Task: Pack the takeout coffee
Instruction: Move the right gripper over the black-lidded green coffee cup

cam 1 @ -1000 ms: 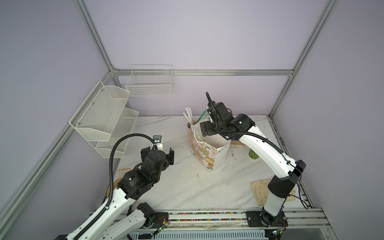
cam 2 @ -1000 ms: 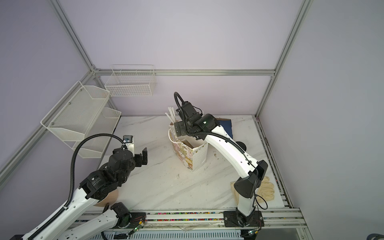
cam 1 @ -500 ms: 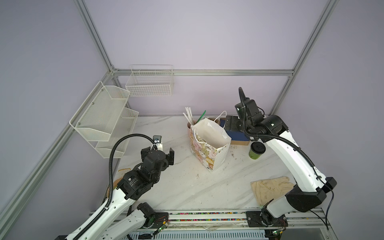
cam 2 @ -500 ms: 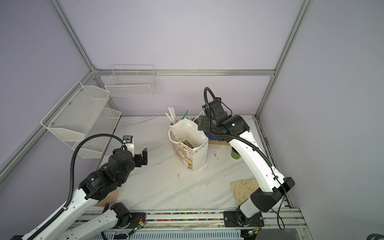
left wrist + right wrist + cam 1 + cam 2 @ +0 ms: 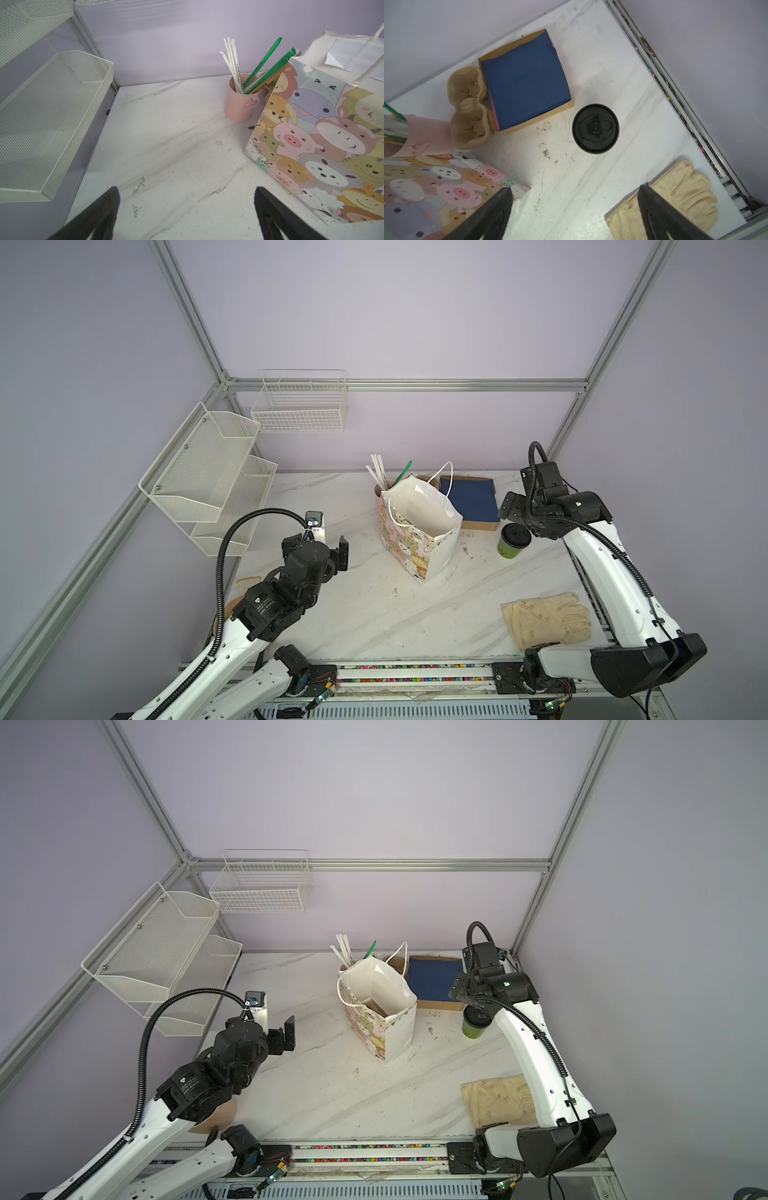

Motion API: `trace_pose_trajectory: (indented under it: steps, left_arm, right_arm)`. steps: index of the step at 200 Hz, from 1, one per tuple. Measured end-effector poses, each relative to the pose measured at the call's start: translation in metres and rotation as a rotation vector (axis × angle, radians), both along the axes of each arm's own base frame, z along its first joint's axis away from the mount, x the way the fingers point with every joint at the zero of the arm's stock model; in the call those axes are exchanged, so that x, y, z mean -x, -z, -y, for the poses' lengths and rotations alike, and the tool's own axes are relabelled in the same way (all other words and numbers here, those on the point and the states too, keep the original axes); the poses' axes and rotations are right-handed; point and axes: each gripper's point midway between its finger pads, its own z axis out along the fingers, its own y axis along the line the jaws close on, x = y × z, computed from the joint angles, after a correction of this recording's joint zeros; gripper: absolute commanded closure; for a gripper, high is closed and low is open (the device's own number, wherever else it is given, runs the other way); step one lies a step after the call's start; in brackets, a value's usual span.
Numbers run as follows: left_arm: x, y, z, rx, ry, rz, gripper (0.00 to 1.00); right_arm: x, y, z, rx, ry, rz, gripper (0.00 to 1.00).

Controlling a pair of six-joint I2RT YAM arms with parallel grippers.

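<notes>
Centring matters: right gripper (image 5: 575,187), jaws apart over the takeout coffee (image 5: 510,549) right of the paper bag (image 5: 415,547), should drop straddling it below its lid (image 5: 595,128), squeezing gently; left gripper (image 5: 187,188) hangs apart, empty.

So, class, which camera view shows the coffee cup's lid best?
The right wrist view: the lid sits large, seen from straight above. Both top views show it small and slanted; the left wrist view misses it.
</notes>
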Motion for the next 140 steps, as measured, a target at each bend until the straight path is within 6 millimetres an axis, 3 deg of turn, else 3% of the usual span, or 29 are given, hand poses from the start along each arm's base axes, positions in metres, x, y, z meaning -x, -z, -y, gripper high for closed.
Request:
trace_pose_trajectory:
  steps: [55, 101, 140]
  left_arm:
    - [0.001, -0.001, 0.000, 0.008, 0.007, 0.004, 0.00]
    - [0.001, -0.001, 0.002, 0.010, 0.013, 0.001, 0.00]
    - [0.001, -0.001, 0.002, 0.010, 0.013, 0.001, 0.00]
  right_arm:
    - [-0.005, 0.045, 0.028, -0.027, 0.074, -0.130, 0.03]
    - [-0.013, 0.085, 0.027, -0.084, 0.066, -0.217, 0.04]
    - [-0.024, 0.096, 0.029, -0.104, 0.065, -0.223, 0.04]
